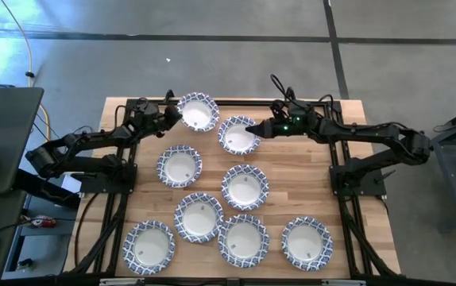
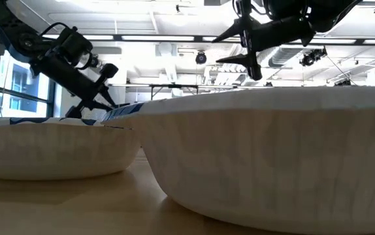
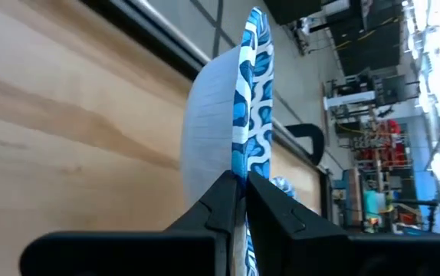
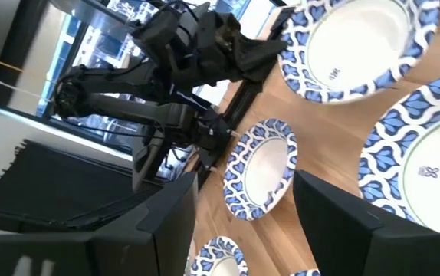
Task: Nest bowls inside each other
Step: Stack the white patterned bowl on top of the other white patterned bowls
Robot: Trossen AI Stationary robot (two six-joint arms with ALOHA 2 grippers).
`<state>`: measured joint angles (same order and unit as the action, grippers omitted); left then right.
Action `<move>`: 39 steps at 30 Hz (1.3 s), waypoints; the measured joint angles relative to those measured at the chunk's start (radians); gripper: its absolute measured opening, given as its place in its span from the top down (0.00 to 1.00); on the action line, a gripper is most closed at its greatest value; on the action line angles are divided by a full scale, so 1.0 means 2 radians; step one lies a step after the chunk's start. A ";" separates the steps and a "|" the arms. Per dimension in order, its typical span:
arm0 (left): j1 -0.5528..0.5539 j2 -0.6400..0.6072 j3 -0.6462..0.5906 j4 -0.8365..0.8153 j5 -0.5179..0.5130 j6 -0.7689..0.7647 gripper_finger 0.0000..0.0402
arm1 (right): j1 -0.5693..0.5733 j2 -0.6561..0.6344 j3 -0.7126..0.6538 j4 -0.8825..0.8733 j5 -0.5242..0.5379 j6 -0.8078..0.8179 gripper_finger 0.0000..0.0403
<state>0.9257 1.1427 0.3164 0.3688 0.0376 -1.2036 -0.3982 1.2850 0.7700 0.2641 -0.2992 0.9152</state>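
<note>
Left gripper (image 1: 172, 116): closed tight on the patterned rim of the far-left bowl (image 1: 198, 112), at the counter's back edge; the left wrist view shows the rim pinched between both fingers.
Right gripper (image 1: 253, 129): jaws half open, holding nothing, poised over the rim of the neighbouring bowl (image 1: 238, 135).
Bowls on the counter (image 1: 307, 191): seven, all lying singly; one at the back, two in the middle (image 1: 179, 167) (image 1: 245, 187), one below those (image 1: 199, 217), and three along the front (image 1: 148, 245).
Progress: by my reading, nothing is nested yet; the first pick is only starting and every stacking step remains.
Writing: a small dark mark sits in each bowl's white centre, too small to read.
</note>
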 joint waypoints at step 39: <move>-0.019 -0.039 0.000 0.056 0.048 -0.040 0.95 | -0.151 -0.077 0.000 -0.081 -0.028 -0.049 0.48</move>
<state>0.8870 1.0649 0.3164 0.4801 0.1335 -1.2839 -0.7010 1.1316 0.7704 0.1025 -0.3561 0.8165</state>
